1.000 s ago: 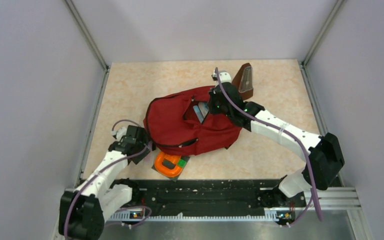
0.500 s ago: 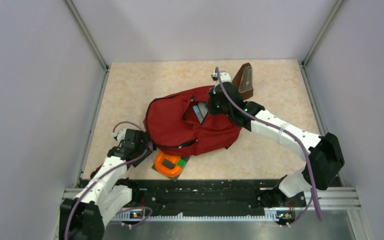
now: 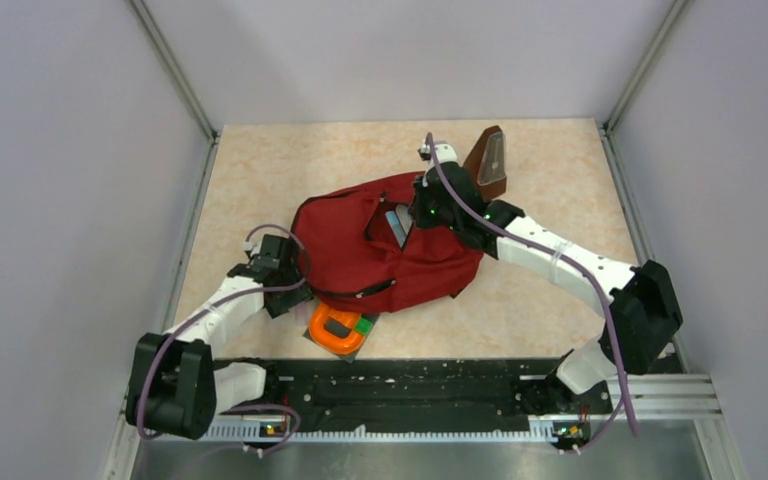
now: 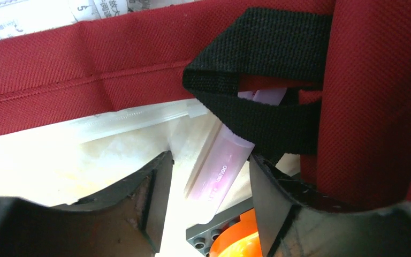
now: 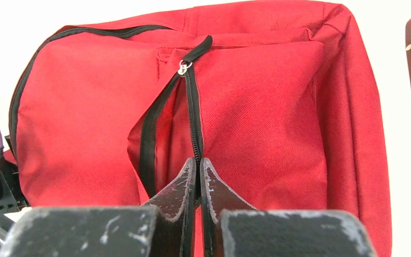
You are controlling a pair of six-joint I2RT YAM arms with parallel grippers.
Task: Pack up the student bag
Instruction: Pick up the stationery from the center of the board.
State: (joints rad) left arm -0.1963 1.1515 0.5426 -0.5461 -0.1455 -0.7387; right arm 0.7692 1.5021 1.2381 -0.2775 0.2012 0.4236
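A dark red backpack (image 3: 360, 255) lies mid-table on a beige marbled table (image 3: 260, 170), its zippered opening gaping on a pale item (image 3: 397, 222) inside. The right gripper (image 5: 198, 179) is pinched closed on the zipper edge. The left gripper (image 4: 208, 203), jaws apart, sits at the bag's near-left corner, with a pink pen (image 4: 219, 174) between them under a black strap (image 4: 262, 115). A brown metronome (image 3: 488, 162) stands just behind the backpack. Grey walls (image 3: 60, 200) enclose the table.

Beige table (image 3: 260, 170), student bag (image 3: 345, 250), brown metronome (image 3: 490, 162)
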